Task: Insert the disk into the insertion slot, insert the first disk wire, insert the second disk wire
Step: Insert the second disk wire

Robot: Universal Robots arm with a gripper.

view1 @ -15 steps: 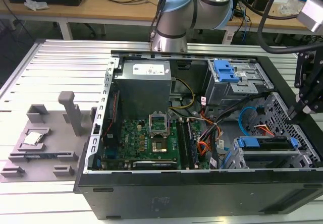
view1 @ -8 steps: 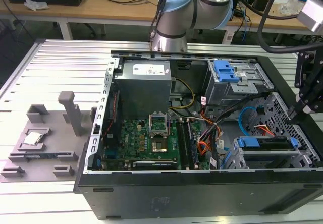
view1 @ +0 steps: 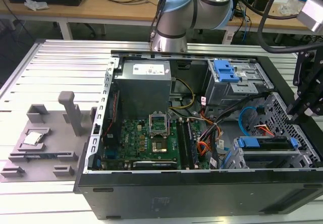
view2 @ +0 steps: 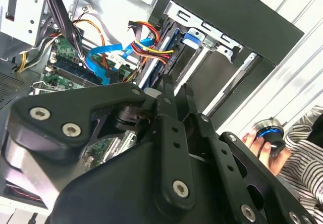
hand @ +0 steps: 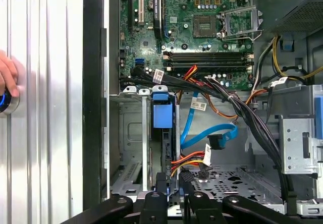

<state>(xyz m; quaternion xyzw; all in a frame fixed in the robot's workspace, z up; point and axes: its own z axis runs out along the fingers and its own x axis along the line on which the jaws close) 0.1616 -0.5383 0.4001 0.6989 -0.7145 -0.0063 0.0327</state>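
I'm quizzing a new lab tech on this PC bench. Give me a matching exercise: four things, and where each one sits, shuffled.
Things:
1. disk
2. blue clip
3. hand
4. grey fixture

Places:
A. on the taller metal bay
B. on the slotted table, outside the computer case
C. on a round blue-lit knob
D. in the insertion slot

Pairs: 1-D, 2-A, 3-C, 4-B.

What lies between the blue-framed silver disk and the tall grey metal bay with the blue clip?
In the first wrist view, a blue flat cable and a black wire bundle lie between the disk and the bay.
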